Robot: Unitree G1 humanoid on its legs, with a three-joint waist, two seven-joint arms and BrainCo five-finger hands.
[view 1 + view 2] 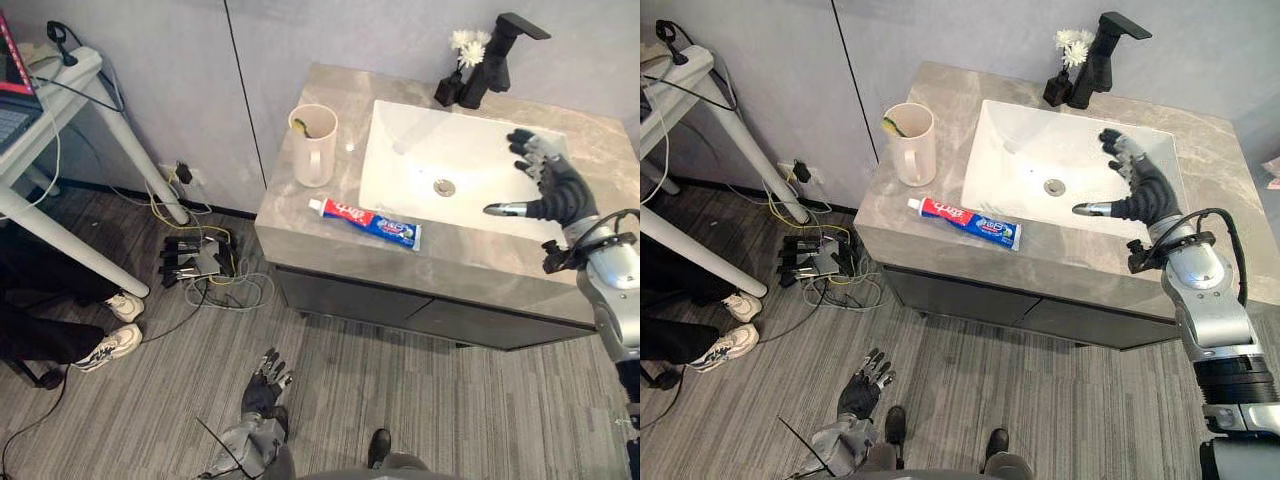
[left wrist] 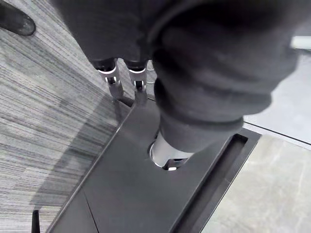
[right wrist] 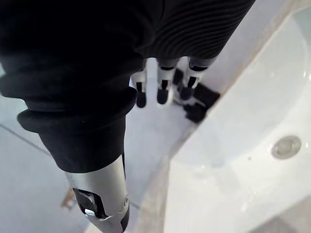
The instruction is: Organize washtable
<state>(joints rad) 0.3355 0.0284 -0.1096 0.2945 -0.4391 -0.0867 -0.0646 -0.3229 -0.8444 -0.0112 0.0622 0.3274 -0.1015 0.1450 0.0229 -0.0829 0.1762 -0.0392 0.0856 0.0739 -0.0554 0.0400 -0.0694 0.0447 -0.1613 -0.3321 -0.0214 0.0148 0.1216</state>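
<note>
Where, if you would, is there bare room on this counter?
Bare: the back left corner behind the cup, and the front strip right of the toothpaste. Crowded: behind the sink, by faucet and flowers; the right hand hangs over it.

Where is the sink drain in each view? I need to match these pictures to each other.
Left eye view: drain in the middle of the white basin, left of the right hand.
Right eye view: same spot, mid-basin.
Right wrist view: on the basin floor, aside from the fingers.
Left wrist view: faces the dark cabinet front past the left hand.
Shared landmark: the white basin.
</note>
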